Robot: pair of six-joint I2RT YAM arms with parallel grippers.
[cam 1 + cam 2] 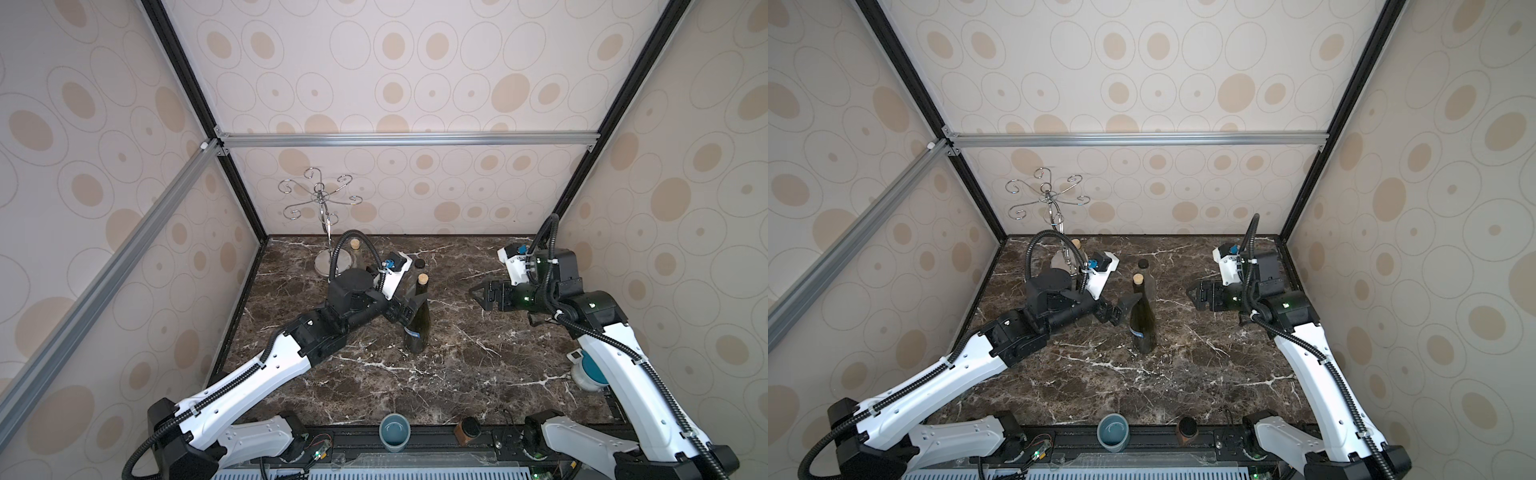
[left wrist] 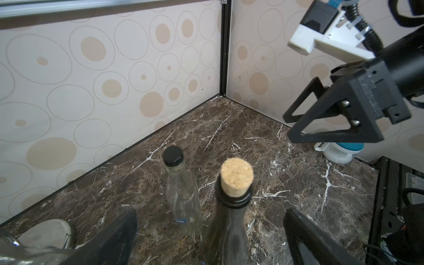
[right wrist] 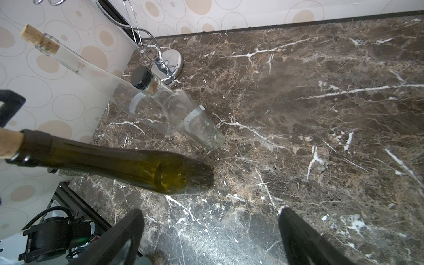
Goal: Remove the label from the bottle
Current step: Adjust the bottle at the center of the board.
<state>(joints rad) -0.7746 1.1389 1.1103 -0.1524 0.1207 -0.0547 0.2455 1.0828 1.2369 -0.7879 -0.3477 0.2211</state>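
A dark green bottle (image 1: 417, 320) (image 1: 1143, 322) with a cork (image 2: 236, 174) stands upright mid-table. Low on its left side, both top views show the label (image 1: 413, 332) (image 1: 1136, 331) as a small blue-and-white strip. My left gripper (image 1: 406, 312) (image 1: 1121, 309) (image 2: 210, 213) is open, with the bottle's top (image 2: 229, 231) between its spread fingers and a gap on each side. My right gripper (image 1: 478, 293) (image 1: 1192, 293) (image 3: 210, 212) hangs open to the right of the bottle (image 3: 137, 167), apart from it, with only marble between its fingers.
A clear bottle with a black cap (image 1: 419, 264) (image 2: 181, 202) stands just behind the green one. A corked clear bottle (image 1: 355, 245) and a wire rack (image 1: 320, 199) are at the back left. A grey-blue cup (image 1: 395, 432) and a brown pot (image 1: 467, 430) sit at the front edge. A white-and-teal container (image 1: 588, 372) is at the right.
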